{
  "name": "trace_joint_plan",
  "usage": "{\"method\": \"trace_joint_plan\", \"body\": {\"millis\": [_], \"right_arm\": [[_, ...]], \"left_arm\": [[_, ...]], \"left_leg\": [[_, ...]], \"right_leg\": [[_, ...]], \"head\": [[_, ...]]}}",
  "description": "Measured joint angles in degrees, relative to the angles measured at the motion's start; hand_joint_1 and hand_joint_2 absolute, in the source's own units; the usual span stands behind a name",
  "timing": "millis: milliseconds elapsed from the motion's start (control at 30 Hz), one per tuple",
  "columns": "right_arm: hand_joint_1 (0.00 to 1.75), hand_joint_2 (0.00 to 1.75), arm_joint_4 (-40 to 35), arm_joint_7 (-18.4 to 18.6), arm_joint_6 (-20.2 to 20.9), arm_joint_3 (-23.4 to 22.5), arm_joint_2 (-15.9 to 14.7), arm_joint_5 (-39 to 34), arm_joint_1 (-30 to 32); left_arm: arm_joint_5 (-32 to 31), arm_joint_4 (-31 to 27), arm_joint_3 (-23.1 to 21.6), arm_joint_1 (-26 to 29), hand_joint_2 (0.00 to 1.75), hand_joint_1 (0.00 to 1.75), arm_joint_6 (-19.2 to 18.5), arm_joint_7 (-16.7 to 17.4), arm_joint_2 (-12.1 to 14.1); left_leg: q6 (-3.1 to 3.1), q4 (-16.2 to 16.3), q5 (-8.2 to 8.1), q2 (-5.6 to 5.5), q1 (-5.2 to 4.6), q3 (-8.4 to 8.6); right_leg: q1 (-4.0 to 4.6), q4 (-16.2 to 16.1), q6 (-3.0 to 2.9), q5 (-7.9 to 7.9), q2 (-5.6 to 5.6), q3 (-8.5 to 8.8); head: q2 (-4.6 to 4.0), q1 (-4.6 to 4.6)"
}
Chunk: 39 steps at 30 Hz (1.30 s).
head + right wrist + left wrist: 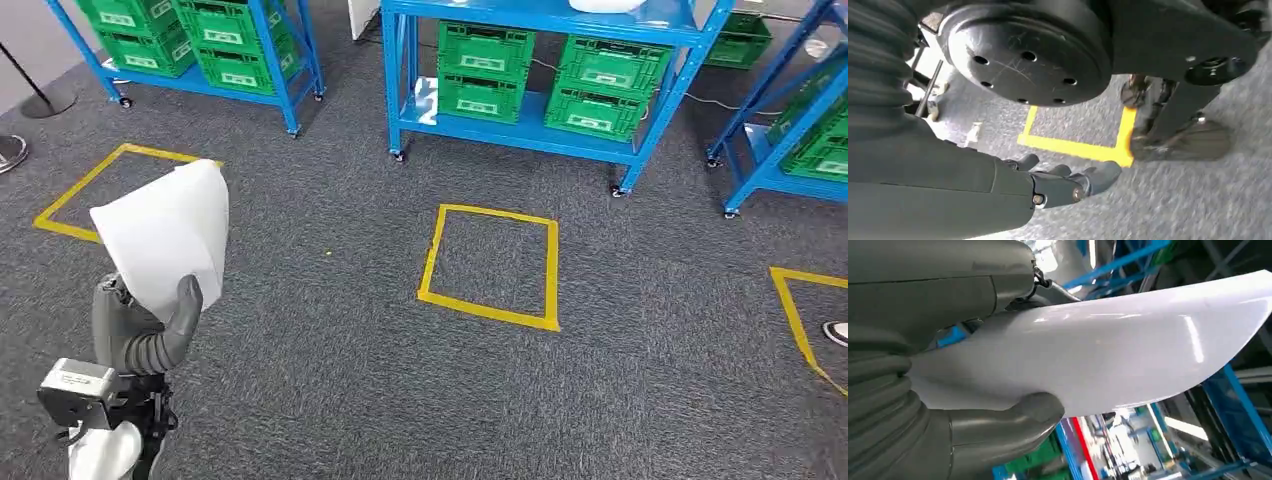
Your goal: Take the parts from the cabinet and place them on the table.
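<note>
Glossy white curved sheet part (165, 240) gripped by left robot hand (140, 325), thumb pressed on face, left of yellow tape square (490, 265) on grey carpet; right robot hand (1068, 182) empty, fingers loosely extended.

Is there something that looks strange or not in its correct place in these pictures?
Nothing stands out. The left robot hand holds the white part firmly, the thumb pressed on its face. The green crates sit straight on the blue rack, and the yellow tape square lies flat on the grey carpet.

Warehouse — blue racks (540, 20), green crates (484, 70)
</note>
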Motion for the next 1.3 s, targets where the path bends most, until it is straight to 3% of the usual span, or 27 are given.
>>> {"method": "trace_joint_plan", "body": {"millis": [33,67,133,167,200,233,333,367,400,433,500,567,633,667,700,733,833,867,933,967,1033,1067,1100,1167,1200,1233,1300], "right_arm": [[0.00,1.75,0.0,0.0,0.0,0.0,0.0,0.0,-0.1],[0.00,1.75,0.0,0.1,0.0,0.0,0.0,0.0,-0.1],[0.00,1.75,0.0,0.2,-0.1,0.0,0.0,-0.1,0.0],[0.00,1.75,0.0,0.4,-0.2,0.0,0.0,-0.2,0.1],[0.00,1.75,0.0,0.4,-0.3,0.0,0.0,-0.3,0.2],[0.00,1.75,0.0,0.4,-0.3,0.0,0.0,-0.3,0.2],[0.00,1.75,0.0,1.1,-0.6,0.0,0.2,-0.4,0.1],[0.00,1.75,0.0,1.2,-0.7,0.0,0.4,-0.4,0.1],[0.00,1.75,0.0,1.2,-0.7,0.0,0.3,-0.5,0.0],[0.00,1.75,0.0,1.2,-0.7,0.0,0.3,-0.6,0.0],[0.00,1.75,0.0,1.3,-0.7,0.0,0.5,-0.8,0.1],[0.00,1.75,0.0,1.3,-0.6,0.0,0.5,-0.9,0.2],[0.00,1.75,0.0,1.1,-0.6,-0.1,0.7,-1.2,0.2],[0.00,1.75,0.0,0.9,-0.6,-0.1,0.8,-1.5,0.1],[0.00,1.75,0.0,0.8,-0.6,-0.2,0.8,-1.6,0.1],[0.00,1.75,0.0,0.7,-0.6,-0.2,0.8,-1.7,0.1],[0.00,1.75,0.0,0.1,-0.5,-0.3,0.9,-2.0,0.0],[0.00,1.75,0.0,-0.1,-0.5,-0.3,1.0,-2.0,-0.1],[0.00,1.75,0.0,-0.5,-0.3,-0.4,1.0,-2.1,0.0],[0.00,1.75,0.0,-0.5,-0.2,-0.5,1.0,-2.1,0.1],[0.00,1.75,0.0,-0.4,-0.2,-0.6,1.0,-1.9,0.3],[0.00,1.75,0.0,-0.2,-0.2,-0.6,1.0,-1.9,0.4],[0.00,1.75,0.0,-0.2,-0.2,-0.6,1.0,-1.8,0.4],[0.00,1.75,0.0,0.1,-0.2,-0.6,1.0,-1.6,0.3],[0.00,1.75,0.0,0.2,-0.3,-0.6,0.9,-1.6,0.4],[0.00,1.75,0.0,0.2,-0.5,-0.6,0.9,-1.6,0.4],[0.00,1.75,0.0,0.2,-0.6,-0.6,0.9,-1.6,0.1]], "left_arm": [[-1.4,-0.6,0.5,0.0,1.75,1.75,0.3,0.0,0.5],[-2.1,-1.0,0.9,0.0,1.75,1.75,0.6,0.0,0.8],[-3.0,-1.9,1.7,-0.2,1.75,1.75,1.0,0.0,1.9],[-3.1,-2.1,2.1,-0.6,1.75,1.75,1.4,0.0,2.5],[-3.3,-2.2,2.4,-1.1,1.75,1.75,1.8,0.0,3.2],[-3.4,-2.3,2.8,-1.6,1.75,1.75,2.0,0.1,4.1],[-4.0,-2.9,3.5,-1.8,1.75,1.75,3.6,0.1,5.6],[-4.3,-3.2,3.7,-1.7,1.75,1.75,4.0,0.1,6.2],[-4.7,-3.5,4.0,-2.1,1.75,1.75,4.5,0.1,6.6],[-5.1,-3.6,4.0,-2.4,1.75,1.75,4.8,0.1,6.8],[-5.7,-3.7,4.0,-2.4,1.75,1.75,5.2,0.3,7.3],[-6.0,-3.7,4.0,-2.4,1.75,1.75,5.3,0.4,7.9],[-6.7,-3.7,4.0,-2.5,1.75,1.75,5.6,0.5,8.5],[-7.1,-3.7,4.0,-2.6,1.75,1.75,5.7,0.5,8.7],[-7.4,-3.7,4.0,-2.8,1.75,1.75,5.8,0.5,8.8],[-7.9,-3.8,3.9,-3.0,1.75,1.75,5.9,0.5,8.9],[-9.6,-3.7,3.8,-2.9,1.75,1.75,7.0,0.2,9.0],[-9.7,-3.8,3.7,-2.9,1.75,1.75,7.4,0.2,9.1],[-9.7,-3.8,3.7,-3.3,1.75,1.75,8.0,0.1,9.3],[-9.7,-3.8,3.6,-3.6,1.75,1.75,8.2,0.1,9.3],[-9.6,-3.5,3.2,-4.0,1.75,1.75,8.4,0.1,9.5],[-9.6,-3.4,3.2,-4.2,1.75,1.75,8.4,0.2,9.5],[-9.6,-3.3,3.1,-4.4,1.75,1.75,8.8,0.3,9.6],[-9.7,-3.3,3.1,-4.8,1.75,1.75,9.6,0.3,9.6],[-9.7,-3.3,3.1,-4.9,1.75,1.75,10.0,0.3,9.6],[-9.8,-3.3,3.1,-5.0,1.75,1.75,10.2,0.3,9.6],[-9.9,-3.2,3.0,-5.1,1.75,1.75,10.5,0.2,9.9]], "left_leg": [[-0.08,0.3,0.26,-0.79,-0.07,-0.50],[-0.19,0.5,0.37,-1.54,-0.09,-0.89],[-0.37,1.1,0.48,-3.04,-0.13,-1.32],[-0.48,1.4,0.54,-3.70,-0.12,-1.49],[-0.77,1.6,0.61,-4.17,-0.26,-1.96],[-1.12,1.9,0.75,-5.03,-0.15,-2.46],[-2.44,1.4,1.48,-6.56,0.15,-3.20],[-2.46,1.8,1.23,-5.60,0.18,-3.34],[-2.78,3.4,-0.09,-2.68,0.13,-4.12],[-3.13,6.7,-2.18,-1.43,0.25,-5.79],[-3.88,15.5,-6.10,-0.70,0.65,-9.87],[-4.34,18.4,-6.00,-0.44,0.94,-11.06],[-4.52,10.8,-1.59,0.37,1.21,-6.75],[-4.56,5.2,0.63,1.90,1.24,-3.53],[-4.44,1.3,0.48,4.62,1.10,-1.76],[-3.66,1.2,0.67,4.26,0.74,-1.44],[-2.52,1.5,1.00,2.16,0.49,-2.85],[-1.93,1.1,1.37,1.46,0.82,-2.29],[-1.24,1.0,1.75,0.55,0.98,-2.57],[-1.01,1.1,1.91,-0.02,0.96,-2.79],[-0.83,1.2,2.14,-1.57,0.77,-3.27],[-0.84,1.4,2.19,-2.41,0.75,-3.45],[-0.89,1.5,2.22,-3.19,0.75,-3.56],[-1.08,2.0,2.24,-4.77,0.75,-3.70],[-1.28,2.2,2.27,-5.43,0.84,-3.88],[-1.85,2.4,2.17,-5.96,0.51,-4.24],[-2.69,2.1,2.57,-7.11,0.86,-4.63]], "right_leg": [[0.11,2.0,-0.12,-0.33,0.02,-0.45],[0.21,1.0,-0.36,0.70,0.10,0.53],[0.27,-7.3,-1.17,4.82,0.96,5.63],[0.37,-12.3,-1.62,6.66,2.31,8.44],[0.32,-14.8,-2.21,5.65,4.73,9.60],[0.36,-15.4,-1.92,5.89,4.25,9.52],[0.44,-15.8,-2.63,6.32,2.74,9.47],[0.04,-16.5,-3.06,6.81,1.94,9.66],[0.06,-16.7,-3.49,6.88,1.33,9.72],[0.06,-16.7,-3.63,6.93,0.69,9.65],[0.06,-16.7,-3.63,6.93,-0.82,9.48],[0.04,-16.6,-3.60,6.94,-2.29,9.35],[-0.08,-16.4,-3.43,6.83,-3.75,9.39],[-0.12,-16.3,-3.19,6.69,-4.38,9.44],[0.13,-16.0,-2.81,6.57,-4.90,9.50],[0.38,-15.8,-2.31,6.34,-5.22,9.48],[0.38,-16.1,-1.30,6.64,-6.88,9.65],[0.26,-15.9,-0.80,6.29,-7.00,9.57],[-0.12,-11.6,-0.34,3.12,-1.98,7.97],[-0.11,-6.9,-0.30,0.69,-0.65,5.82],[-0.05,1.5,-0.31,-2.27,0.11,1.62],[-0.04,2.3,-0.39,-1.66,0.20,1.08],[-0.02,0.3,-0.56,0.08,0.28,1.94],[-0.08,-9.3,-1.06,5.12,1.29,6.55],[-0.11,-14.1,-1.40,6.47,4.05,8.84],[0.02,-14.8,-1.23,5.77,5.42,8.95],[0.31,-14.9,-1.53,6.08,3.96,8.80]], "head": [[0.00,0.02],[0.00,0.00],[0.00,0.02],[0.00,0.02],[0.00,-0.06],[0.00,-0.02],[0.00,-0.02],[0.00,0.05],[0.00,-0.24],[0.00,-0.35],[0.00,-0.33],[0.00,-0.35],[0.00,-0.35],[0.00,-0.35],[0.00,-0.39],[0.00,-0.33],[0.00,-0.26],[0.00,-0.28],[0.00,-0.06],[0.00,0.02],[0.00,0.02],[0.00,0.02],[0.00,0.04],[0.00,0.04],[0.00,0.07],[0.00,0.02],[0.00,0.00]]}}
